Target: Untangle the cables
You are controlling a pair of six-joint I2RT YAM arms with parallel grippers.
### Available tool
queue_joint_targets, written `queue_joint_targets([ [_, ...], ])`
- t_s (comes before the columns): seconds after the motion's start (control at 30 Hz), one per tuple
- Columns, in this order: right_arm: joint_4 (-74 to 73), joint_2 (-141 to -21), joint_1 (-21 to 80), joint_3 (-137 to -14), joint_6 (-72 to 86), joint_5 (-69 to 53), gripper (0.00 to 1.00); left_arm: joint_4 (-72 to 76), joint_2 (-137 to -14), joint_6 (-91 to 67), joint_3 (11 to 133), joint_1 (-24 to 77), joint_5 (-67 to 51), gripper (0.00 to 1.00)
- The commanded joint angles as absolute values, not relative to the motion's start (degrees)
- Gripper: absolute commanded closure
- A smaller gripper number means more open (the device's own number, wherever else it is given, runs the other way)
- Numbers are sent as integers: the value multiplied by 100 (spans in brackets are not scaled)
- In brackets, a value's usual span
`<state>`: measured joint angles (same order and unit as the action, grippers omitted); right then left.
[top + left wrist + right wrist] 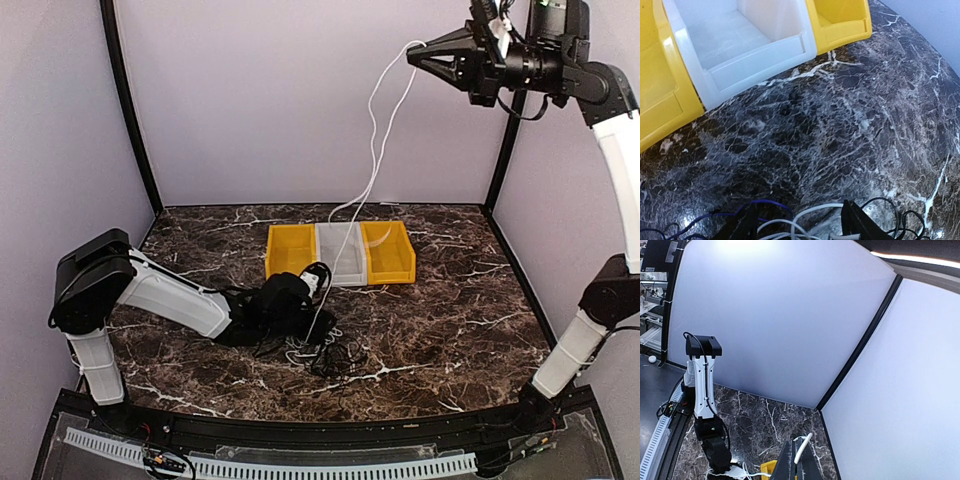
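My right gripper [414, 53] is raised high at the back right, shut on the white cable [375, 150] partway along. The right wrist view shows the cable bending over the closed fingertips. From there the cable hangs down in two strands, one to the tangle on the table, the other a loose tail. My left gripper [318, 322] is low over that tangle, its jaws apart. White loops [790, 223] lie between its fingertips [858, 222], and nothing is pinched. A bluish cord [760, 204] lies by the left finger. Black cables [338, 356] are bunched just right of the gripper.
Three bins stand in a row behind the tangle: yellow [288, 250], white [340, 262], yellow [392, 255]. Grey enclosure walls close in the back and sides. The dark marble table [450, 310] reaches to the right.
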<state>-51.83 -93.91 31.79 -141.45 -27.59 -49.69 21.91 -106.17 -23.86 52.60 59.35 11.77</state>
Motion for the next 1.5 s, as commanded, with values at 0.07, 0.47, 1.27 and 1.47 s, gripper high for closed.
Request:
queue_joint_targets([
  [0.07, -4744, -9087, 2508, -14607, -2466, -5132, 100, 1205, -10537, -2608, 5365, 5764, 1420, 41],
  [0.47, -4415, -8618, 1579, -13901, -2126, -4921, 100, 804, -9834, -2611, 4718, 5532, 1861, 39],
  [1.27, -2336, -8438, 1213, -10577, -1549, -4130, 100, 2070, -7047, -2539, 3462, 5423, 1196, 24],
  [1.47, -2199, -8790, 1213, -10505, -1573, -4027, 100, 1806, -6649, -2621, 3432, 5429, 1409, 24],
])
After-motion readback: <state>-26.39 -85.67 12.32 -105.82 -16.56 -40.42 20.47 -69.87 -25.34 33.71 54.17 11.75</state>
